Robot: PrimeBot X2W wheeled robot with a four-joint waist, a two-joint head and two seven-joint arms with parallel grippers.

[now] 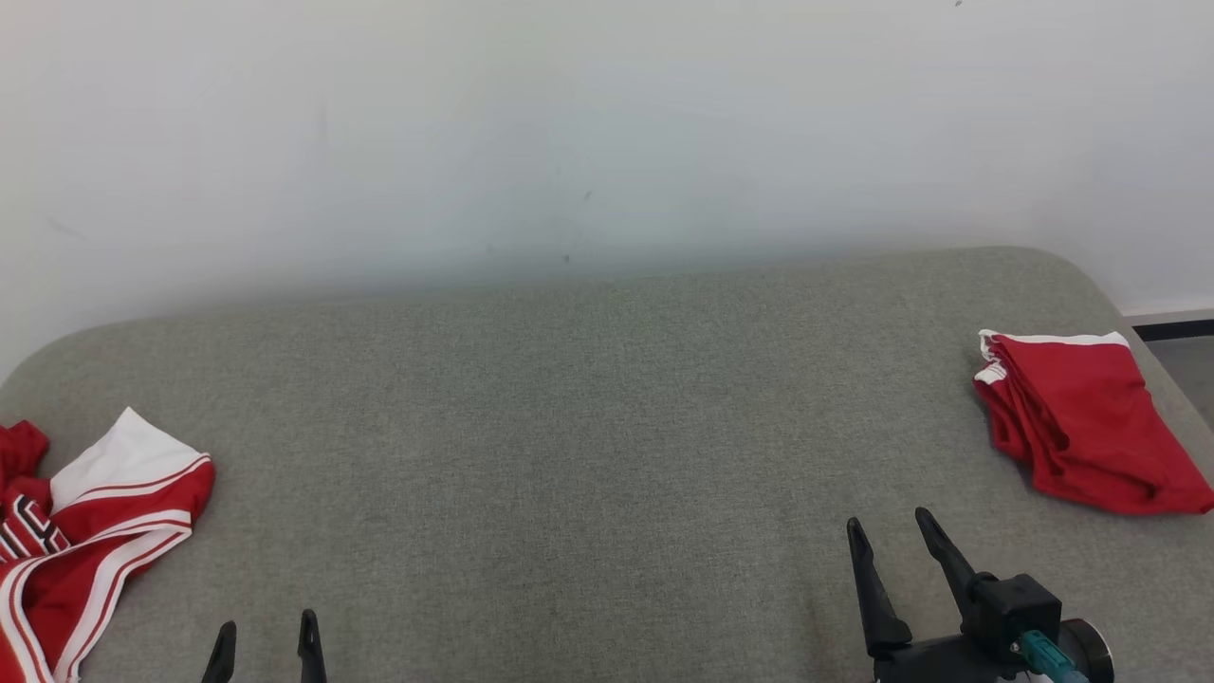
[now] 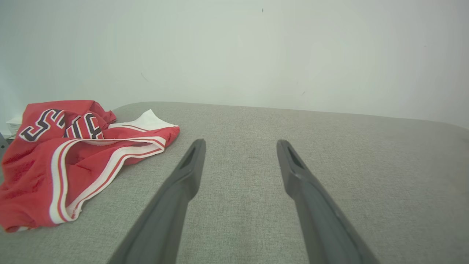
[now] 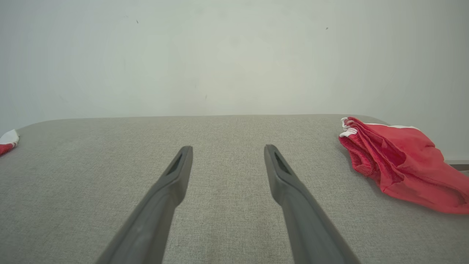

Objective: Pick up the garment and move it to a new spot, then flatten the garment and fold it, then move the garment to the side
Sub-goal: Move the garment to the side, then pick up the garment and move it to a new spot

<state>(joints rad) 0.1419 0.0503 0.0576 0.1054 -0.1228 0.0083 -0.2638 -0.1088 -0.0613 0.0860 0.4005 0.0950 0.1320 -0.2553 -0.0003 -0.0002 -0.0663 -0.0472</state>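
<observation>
Left gripper (image 1: 266, 621), right gripper (image 1: 888, 518): fingers spread, empty; crumpled jersey (image 1: 104, 512) at cushion's (image 1: 569, 427) left edge, folded garment (image 1: 1081, 427) at right edge

Black, white-edged lettering (image 2: 82, 126) on crumpled red jersey (image 2: 36, 165), partly folded under, no word readable

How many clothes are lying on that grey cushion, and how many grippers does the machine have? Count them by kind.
Red garments: 2, a crumpled jersey and a folded garment.
Grippers: 2, the left gripper and the right gripper, both open.
Total: 4.
</observation>
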